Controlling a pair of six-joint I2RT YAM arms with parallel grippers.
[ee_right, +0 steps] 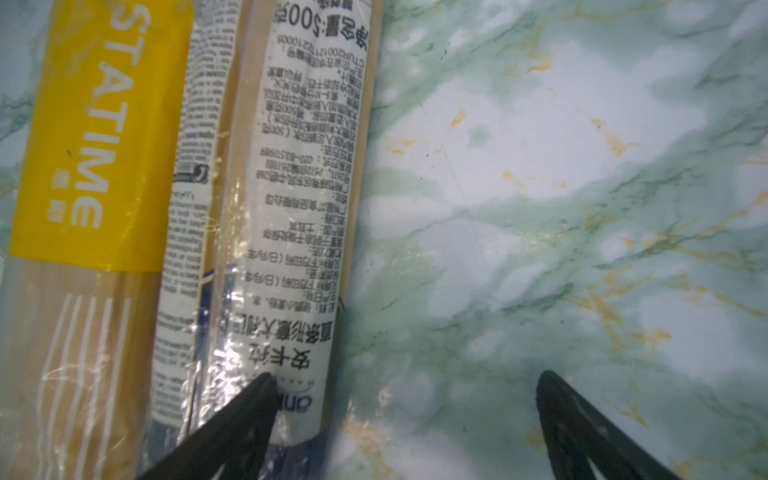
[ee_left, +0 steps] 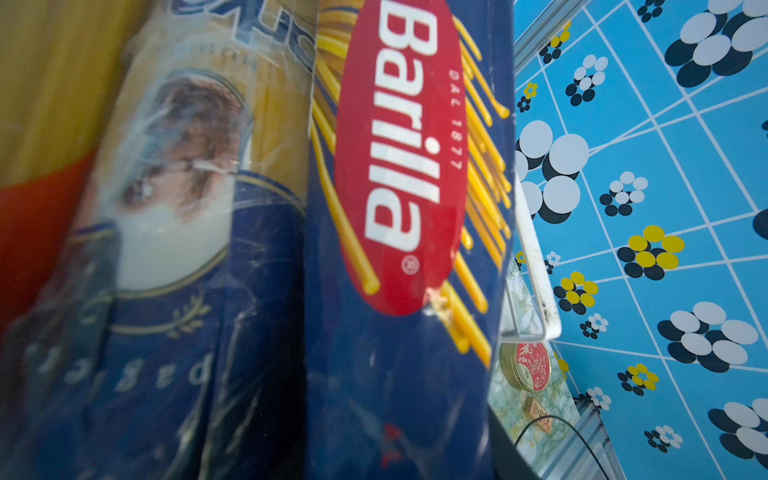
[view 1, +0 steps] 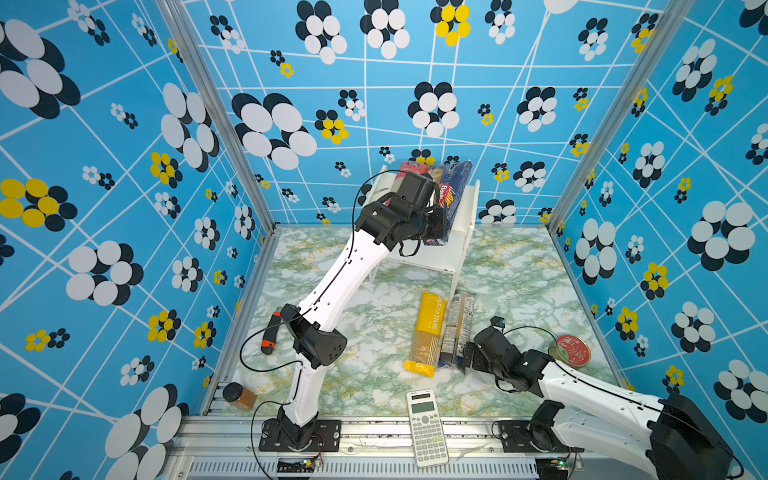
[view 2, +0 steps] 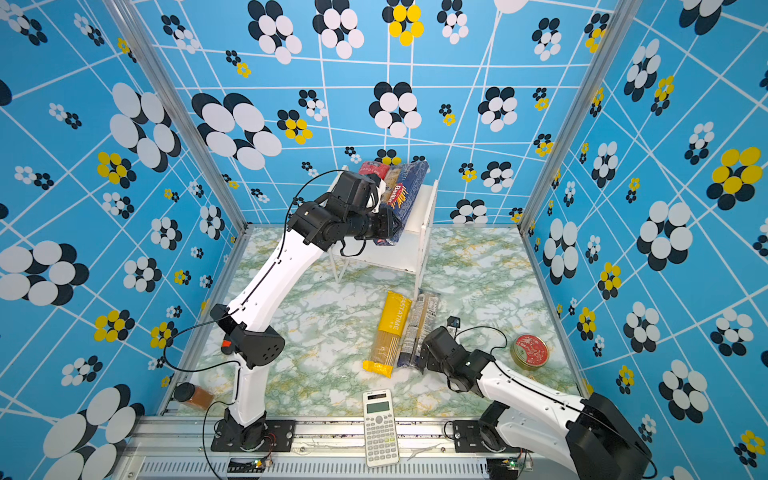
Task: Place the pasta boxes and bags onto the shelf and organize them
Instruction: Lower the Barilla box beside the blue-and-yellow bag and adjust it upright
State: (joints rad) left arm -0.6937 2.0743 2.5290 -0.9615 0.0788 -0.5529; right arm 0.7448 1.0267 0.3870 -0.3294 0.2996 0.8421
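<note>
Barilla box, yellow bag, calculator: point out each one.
Barilla box (ee_left: 399,166): left wrist view, on the red logo.
Yellow bag (view 1: 427,338): in a top view, on the clear middle section.
Calculator (view 2: 381,432): in a top view, on the keypad.

Left arm (view 1: 332,282) and right arm (view 1: 594,395): white links, black joints, black cables (view 1: 242,351), screwed black base plates (view 1: 328,434) at six o'clock. Right gripper (ee_right: 405,375): black, pointed.

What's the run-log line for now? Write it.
left gripper at blue box end on shelf, grip unclear | right gripper open at clear bag | yellow bag on table
</note>
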